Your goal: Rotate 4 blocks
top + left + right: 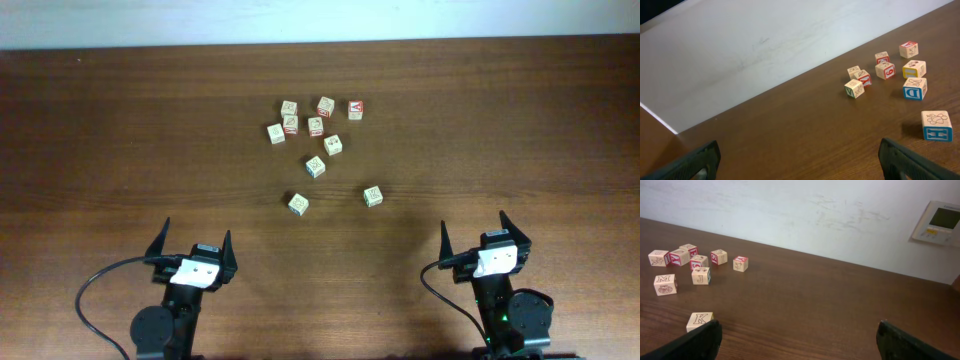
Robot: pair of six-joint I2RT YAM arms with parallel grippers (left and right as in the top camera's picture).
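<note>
Fig., overhead: L gripper (197, 232) & R gripper (473, 224) sit at near edge of table (120, 150), jaws spread wide, nothing held. Blocks (316, 166) lie loose mid-table w/ red-printed cubes (356, 109), well apart from both grippers. You likely have all 4 rotations left; none visibly begun

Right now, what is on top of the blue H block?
Nothing sits on the blue H block; its top face shows an insect drawing. Its underside, against the table, is hidden.
</note>
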